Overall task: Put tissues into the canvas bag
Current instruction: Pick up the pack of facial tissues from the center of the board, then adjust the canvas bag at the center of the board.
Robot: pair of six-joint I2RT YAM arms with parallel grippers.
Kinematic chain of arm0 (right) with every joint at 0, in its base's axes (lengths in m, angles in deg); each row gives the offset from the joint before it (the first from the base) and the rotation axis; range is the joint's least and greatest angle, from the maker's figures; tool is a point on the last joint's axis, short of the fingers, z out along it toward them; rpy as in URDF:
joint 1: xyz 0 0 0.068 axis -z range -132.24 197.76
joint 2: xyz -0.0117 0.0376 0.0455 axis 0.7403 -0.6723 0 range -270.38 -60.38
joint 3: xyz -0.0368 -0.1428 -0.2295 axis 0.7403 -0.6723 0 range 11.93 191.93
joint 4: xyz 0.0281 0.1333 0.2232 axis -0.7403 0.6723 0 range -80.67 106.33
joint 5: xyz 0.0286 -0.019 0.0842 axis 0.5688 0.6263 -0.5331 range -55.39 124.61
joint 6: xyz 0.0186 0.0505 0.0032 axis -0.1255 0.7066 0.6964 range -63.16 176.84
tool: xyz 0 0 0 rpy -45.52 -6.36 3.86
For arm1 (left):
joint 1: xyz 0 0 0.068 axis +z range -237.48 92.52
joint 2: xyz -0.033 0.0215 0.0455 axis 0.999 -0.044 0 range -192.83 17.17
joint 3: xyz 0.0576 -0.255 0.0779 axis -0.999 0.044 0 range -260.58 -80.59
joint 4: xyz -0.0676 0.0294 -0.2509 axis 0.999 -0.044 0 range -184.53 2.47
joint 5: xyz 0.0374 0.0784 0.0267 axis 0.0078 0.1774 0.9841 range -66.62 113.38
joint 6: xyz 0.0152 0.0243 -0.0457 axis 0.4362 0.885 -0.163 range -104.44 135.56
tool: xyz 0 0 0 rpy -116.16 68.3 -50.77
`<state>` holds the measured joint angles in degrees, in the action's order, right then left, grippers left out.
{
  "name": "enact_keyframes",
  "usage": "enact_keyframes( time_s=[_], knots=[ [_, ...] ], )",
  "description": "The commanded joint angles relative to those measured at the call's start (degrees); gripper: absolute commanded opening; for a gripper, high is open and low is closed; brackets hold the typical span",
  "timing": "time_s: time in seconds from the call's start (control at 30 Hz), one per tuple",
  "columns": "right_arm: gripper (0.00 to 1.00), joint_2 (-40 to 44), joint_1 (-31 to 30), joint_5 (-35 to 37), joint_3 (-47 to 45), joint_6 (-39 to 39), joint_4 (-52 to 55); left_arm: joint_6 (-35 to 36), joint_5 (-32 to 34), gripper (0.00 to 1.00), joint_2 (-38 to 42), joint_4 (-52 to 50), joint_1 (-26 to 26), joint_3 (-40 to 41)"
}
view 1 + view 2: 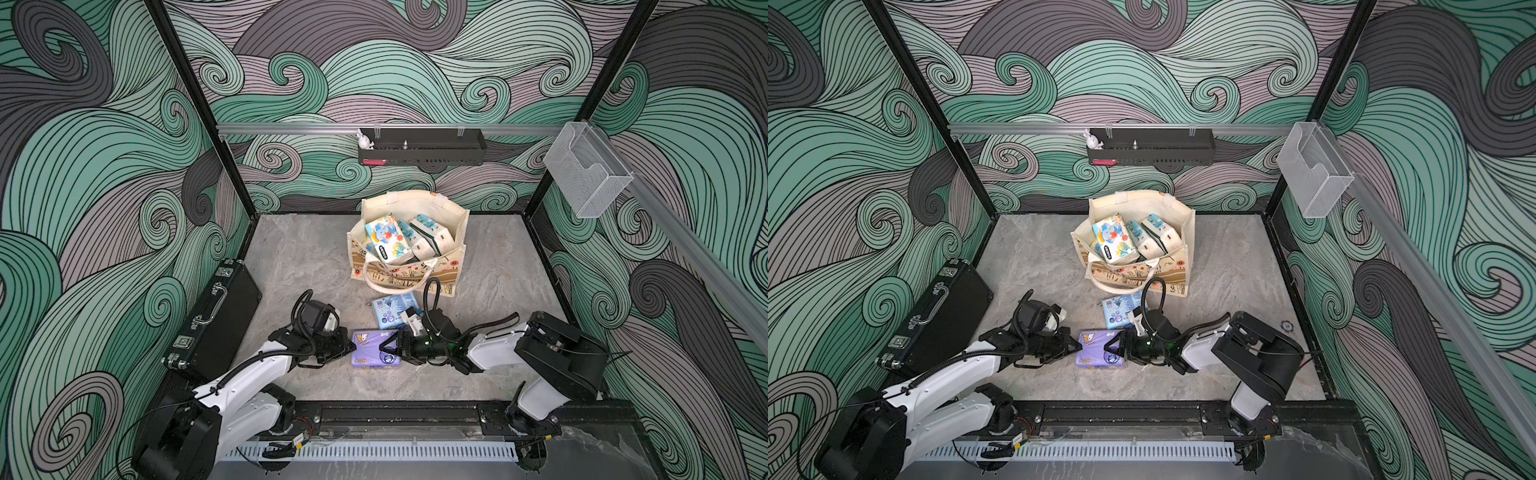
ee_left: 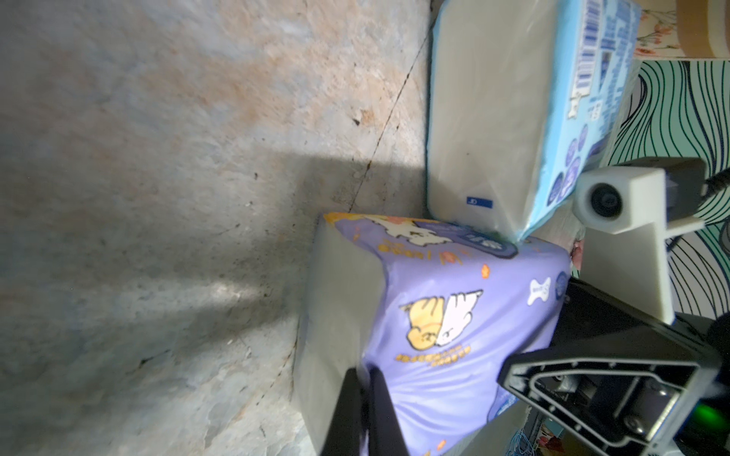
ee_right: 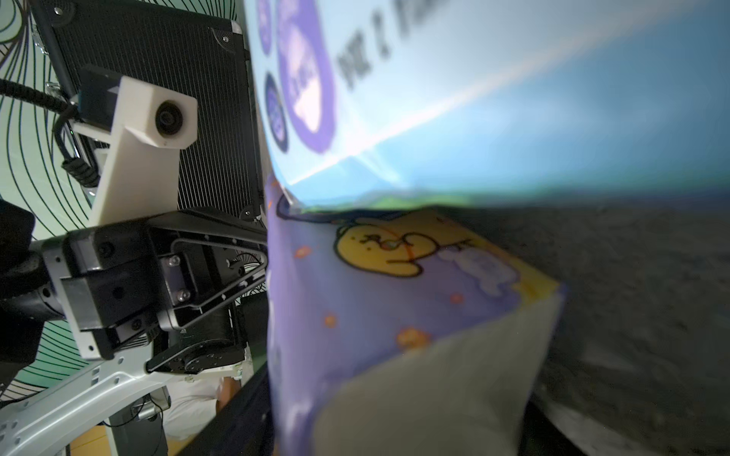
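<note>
A purple tissue pack lies on the floor near the front. My left gripper is shut, its tips pressed against the pack's left end. From the right, my right gripper has the same pack between its jaws, one finger lying over the top face. A light blue tissue pack lies just behind, touching the purple one. The canvas bag stands open farther back, and inside it are an elephant-print pack and green-white packs.
A black hard case leans against the left wall, close to my left arm. On the back wall hang a black shelf with a small plush toy, and a clear holder on the right rail. The bag's handle droops forward.
</note>
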<state>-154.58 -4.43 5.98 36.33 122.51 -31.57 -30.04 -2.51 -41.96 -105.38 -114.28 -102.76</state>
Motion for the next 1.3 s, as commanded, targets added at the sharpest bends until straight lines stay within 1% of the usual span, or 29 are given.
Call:
enact_keyframes(
  time_s=[0.0,0.07,0.13,0.17,0.2,0.23,0.27,0.3,0.33,0.37,0.43,0.5,0.53,0.6,0.67,0.73,0.8,0.87,0.93,1.0,1.07,1.17,1.27],
  knots=[
    [0.69,-1.03,-0.81,-1.75,1.12,2.37,-6.71,0.95,2.89,0.04,-1.53,-6.44,-0.3,2.23],
    [0.62,-0.37,-0.89,-1.83,1.13,1.87,-6.18,0.89,2.6,0.05,-1.26,-6.41,-0.27,1.97],
    [0.51,1.62,-0.81,-1.14,0.78,0.9,-4.36,0.55,2.23,0.07,-0.74,-6.65,-0.27,1.23],
    [0.45,2.98,-0.84,-1.05,0.71,0.19,-3.2,0.39,1.9,0.09,-0.39,-6.82,-0.28,0.73],
    [0.41,4.75,-0.81,-0.93,0.73,-1.11,-1.18,0.18,1.43,0.14,0.15,-6.97,-0.28,-0.03],
    [0.4,7.5,-0.81,-0.84,0.99,-2.68,2.21,0.16,0.91,0.24,0.84,-7.32,-0.28,-1.11],
    [0.4,10.18,-0.77,-0.59,1.59,-4.46,5.82,0.45,0.51,0.36,1.49,-7.99,-0.28,-2.49],
    [0.4,13.84,-0.81,-0.07,2.52,-7.19,11.53,1.02,0.45,0.51,2.3,-9.31,-0.2,-4.21],
    [0.4,17.97,-0.66,0.53,3.93,-10.64,18.49,1.98,0.8,0.61,3.16,-11.0,-0.19,-6.72],
    [0.4,21.8,-0.53,1.41,5.55,-14.01,25.12,3.19,1.48,0.67,3.83,-12.53,-0.11,-9.09],
    [0.4,30.7,0.04,5.06,10.32,-22.13,41.48,5.68,4.41,0.73,4.94,-16.0,-0.02,-14.96],
    [0.39,37.81,1.8,8.4,14.98,-28.27,53.66,9.24,6.17,0.75,5.68,-17.12,0.26,-20.09],
    [0.39,41.35,3.62,9.57,17.56,-30.77,59.0,10.66,7.15,0.77,5.52,-18.35,0.6,-23.3],
    [0.39,46.24,8.32,9.84,22.72,-34.29,67.49,14.11,8.32,0.77,3.72,-20.61,1.05,-29.94],
    [0.38,49.05,13.61,9.38,28.5,-37.69,73.62,18.33,10.44,0.76,0.41,-23.73,1.38,-38.5],
    [0.38,49.85,17.83,9.67,35.39,-42.05,78.75,23.45,14.32,0.76,-4.23,-27.23,1.49,-48.21],
    [0.38,48.58,20.19,10.88,41.89,-46.39,82.28,27.92,18.41,0.75,-8.9,-29.93,1.66,-57.1],
    [0.38,46.14,21.19,13.63,47.84,-50.63,85.02,31.25,22.52,0.75,-14.61,-32.73,2.1,-65.92],
    [0.38,43.07,21.67,17.6,53.2,-54.15,87.19,33.22,27.77,0.72,-21.02,-36.63,2.87,-74.89],
    [0.38,40.17,21.92,19.93,56.48,-56.03,87.74,34.98,30.83,0.71,-27.12,-38.83,3.49,-81.33],
    [0.39,37.86,22.05,21.19,58.93,-57.25,87.75,36.01,31.57,0.7,-31.51,-39.17,4.45,-85.39],
    [0.4,34.75,22.27,22.99,60.9,-58.68,87.51,35.74,29.69,0.67,-38.82,-41.11,5.71,-91.77],
    [0.4,32.6,22.89,23.67,61.14,-60.04,85.95,35.83,27.71,0.66,-43.04,-38.61,5.93,-94.18]
  ],
)
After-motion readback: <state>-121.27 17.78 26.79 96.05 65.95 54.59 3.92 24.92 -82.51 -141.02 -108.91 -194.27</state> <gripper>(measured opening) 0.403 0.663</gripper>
